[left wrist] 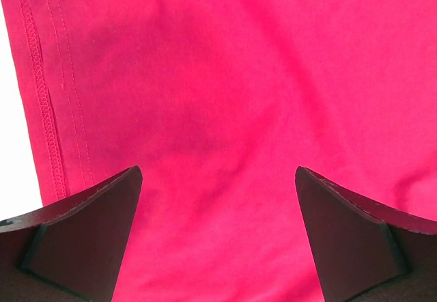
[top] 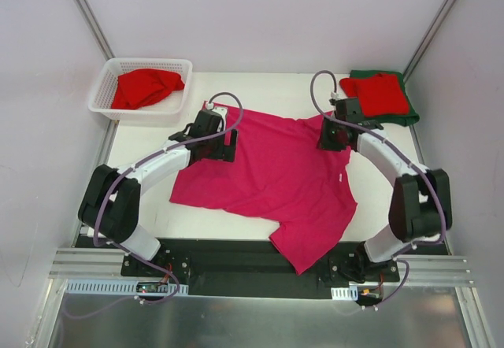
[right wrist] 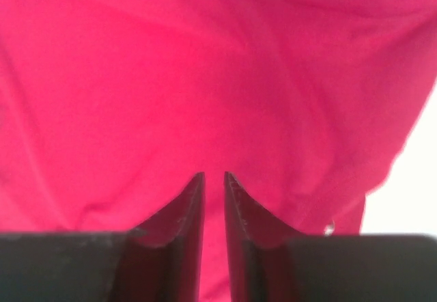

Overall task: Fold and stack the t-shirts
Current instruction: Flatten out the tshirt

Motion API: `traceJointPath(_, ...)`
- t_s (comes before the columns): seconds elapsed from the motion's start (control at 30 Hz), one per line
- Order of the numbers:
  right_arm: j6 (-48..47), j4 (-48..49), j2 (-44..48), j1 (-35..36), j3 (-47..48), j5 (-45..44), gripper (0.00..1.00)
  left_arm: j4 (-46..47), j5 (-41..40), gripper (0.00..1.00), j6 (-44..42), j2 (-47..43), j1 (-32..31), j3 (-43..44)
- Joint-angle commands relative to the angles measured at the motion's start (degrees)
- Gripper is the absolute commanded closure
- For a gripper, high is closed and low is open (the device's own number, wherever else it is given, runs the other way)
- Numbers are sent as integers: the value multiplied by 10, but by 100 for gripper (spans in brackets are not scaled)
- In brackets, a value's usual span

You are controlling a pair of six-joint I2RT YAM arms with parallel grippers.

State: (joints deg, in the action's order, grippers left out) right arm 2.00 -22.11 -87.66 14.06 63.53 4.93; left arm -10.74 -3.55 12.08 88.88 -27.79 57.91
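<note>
Right in the middle of the desk [top: 150,147] lies the pink t-shirt [top: 272,175]. It's spread out mostly flat and a bit skewed, and its near corner droops over the front edge onto the black base rail [top: 236,257].

The left arm [top: 150,171] reaches in over the shirt's far left corner. The left jaws are gaping wide with nothing between them. In the left wrist view the two dark fingers [left wrist: 89,234] stand far apart above smooth pink cloth, and the stitched hem [left wrist: 41,97] runs down the left side, with white desk just beyond it.

Over on the other side, the right arm [top: 390,163] bends in to the shirt's far right corner. The right jaws are drawn in tight, with only a thin slit left between the fingers [right wrist: 184,213]. Their tips are up above the pink cloth, which shows in that slit and lies in soft folds below them, and they hold none of the shirt. The shirt's edge and bare desk sit just off to the right in that view.

At the far left corner sits a white basket [top: 106,88] with a crumpled red t-shirt [top: 146,88] inside. At the far right corner a folded red t-shirt [top: 376,94] rests on top of a dark green t-shirt [top: 405,116], well apart from the basket and just beyond the right arm's wrist.
</note>
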Motion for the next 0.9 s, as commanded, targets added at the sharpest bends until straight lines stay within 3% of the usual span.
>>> traceJointPath(0.0,8,23,-62,1,69,-5,64,16,-13,5,16,-32,-10,-7)
traceJointPath(0.17,6,26,-117,0,115,-18,59,19,-16,4,21,-57,-14,-28)
traceJointPath(0.87,-16,-7,-248,-8,252,-91,56,20,-39,4,25,-107,-23,-67)
